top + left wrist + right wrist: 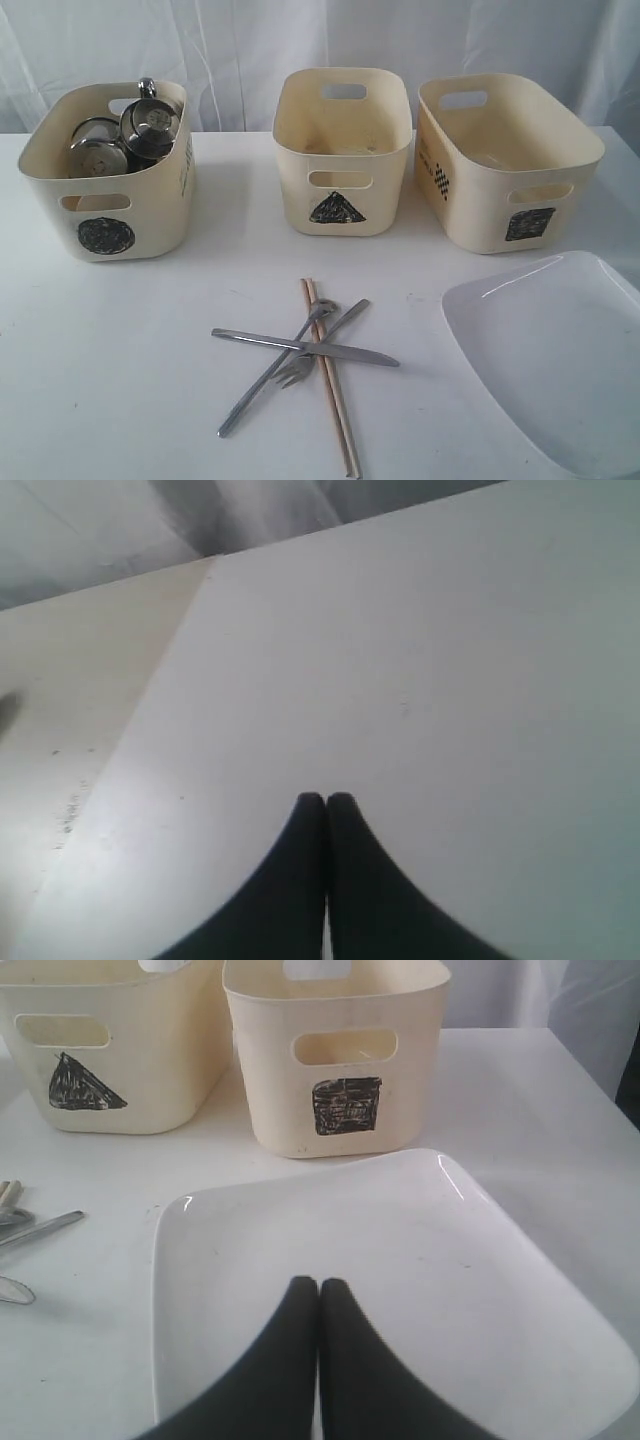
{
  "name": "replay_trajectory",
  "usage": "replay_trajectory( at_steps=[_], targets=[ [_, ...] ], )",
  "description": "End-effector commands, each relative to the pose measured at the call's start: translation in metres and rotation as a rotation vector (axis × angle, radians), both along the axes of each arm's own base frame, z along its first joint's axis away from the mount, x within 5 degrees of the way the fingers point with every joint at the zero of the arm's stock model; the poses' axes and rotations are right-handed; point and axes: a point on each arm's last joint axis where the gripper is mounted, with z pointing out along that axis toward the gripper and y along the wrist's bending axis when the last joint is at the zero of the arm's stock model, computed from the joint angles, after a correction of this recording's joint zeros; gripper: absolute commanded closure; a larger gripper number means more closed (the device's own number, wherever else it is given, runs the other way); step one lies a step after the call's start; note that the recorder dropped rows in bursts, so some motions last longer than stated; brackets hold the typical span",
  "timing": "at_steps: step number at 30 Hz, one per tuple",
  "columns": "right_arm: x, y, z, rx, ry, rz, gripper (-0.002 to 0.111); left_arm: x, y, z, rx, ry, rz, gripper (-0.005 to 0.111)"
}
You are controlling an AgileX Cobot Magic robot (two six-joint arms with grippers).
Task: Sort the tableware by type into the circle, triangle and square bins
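Bench carrying a large white rectangular plate near the square bin, with crossed steel cutlery and wooden chopsticks alongside. Right gripper, pressed together, hangs over the plate; it should probably spread and pinch the rim. Left gripper also pressed together.

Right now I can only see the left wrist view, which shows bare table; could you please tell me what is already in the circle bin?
Observer: Steel mugs sit inside the circle bin.
Operator: Thanks. Where is the cutlery?
Observer: The knife, fork, spoon and chopsticks lie crossed before the triangle bin.
Operator: And the right gripper?
Observer: Shut, with the white plate beneath it.
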Motion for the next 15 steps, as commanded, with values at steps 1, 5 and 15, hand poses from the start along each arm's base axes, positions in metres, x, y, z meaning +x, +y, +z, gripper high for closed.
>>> replay_trajectory(
  at_steps=[1,5,15],
  targets=[
    [0.000,0.000,0.001,-0.008,-0.015,-0.005,0.108,-0.043,-0.020,0.019,-0.115,-0.077,-0.138,0.107],
    [0.000,0.000,0.001,-0.008,-0.015,-0.005,0.108,-0.064,-0.037,0.025,-0.200,-0.136,-0.286,0.107],
    [0.000,0.000,0.001,-0.008,-0.015,-0.005,0.108,-0.071,-0.049,-0.062,-0.331,-0.071,-0.356,0.107]
  ],
)
